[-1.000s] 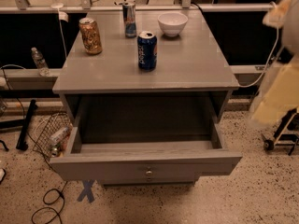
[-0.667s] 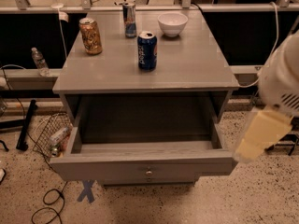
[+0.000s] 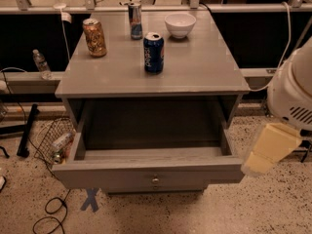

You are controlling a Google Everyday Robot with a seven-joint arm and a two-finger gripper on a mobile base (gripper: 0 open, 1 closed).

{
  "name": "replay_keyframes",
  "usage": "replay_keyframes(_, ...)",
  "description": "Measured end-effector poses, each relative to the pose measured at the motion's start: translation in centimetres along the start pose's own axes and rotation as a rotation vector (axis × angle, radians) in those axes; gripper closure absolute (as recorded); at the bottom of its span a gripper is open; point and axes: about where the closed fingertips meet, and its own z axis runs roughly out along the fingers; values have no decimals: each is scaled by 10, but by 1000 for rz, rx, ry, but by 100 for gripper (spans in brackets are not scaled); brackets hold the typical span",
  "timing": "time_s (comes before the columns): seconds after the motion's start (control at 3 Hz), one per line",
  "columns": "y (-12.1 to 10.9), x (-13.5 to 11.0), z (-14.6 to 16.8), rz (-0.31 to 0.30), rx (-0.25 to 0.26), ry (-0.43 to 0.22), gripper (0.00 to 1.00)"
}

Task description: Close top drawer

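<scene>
The top drawer (image 3: 146, 173) of the grey wood-grain cabinet (image 3: 161, 77) is pulled far out towards me. Its inside shows and looks empty. A small round metal knob (image 3: 155, 180) sits at the centre of its wide front panel. My gripper (image 3: 254, 165) is the cream-coloured part hanging under the white arm housing (image 3: 292, 96) at the right edge of the camera view. It is just beside the drawer's front right corner, at about the height of the front panel's top edge. I cannot tell whether it touches the drawer.
On the cabinet top stand a blue can (image 3: 153, 52), a gold can (image 3: 94, 37), a slim can (image 3: 135, 20) and a white bowl (image 3: 180, 25). On the floor to the left are a wire basket (image 3: 51, 140), cables (image 3: 46, 213) and a blue tape cross (image 3: 90, 200). A plastic bottle (image 3: 41, 64) stands on the left ledge.
My arm has come down and to the left from the upper right edge, bringing the gripper next to the drawer's front right corner. The drawer has not moved.
</scene>
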Motion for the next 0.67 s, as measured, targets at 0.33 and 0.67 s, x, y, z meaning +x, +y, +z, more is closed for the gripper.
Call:
replay_keyframes(0.33,4,11,40,80,-59,10,0)
replay_keyframes(0.67,9,21,94,153,-140,31,0)
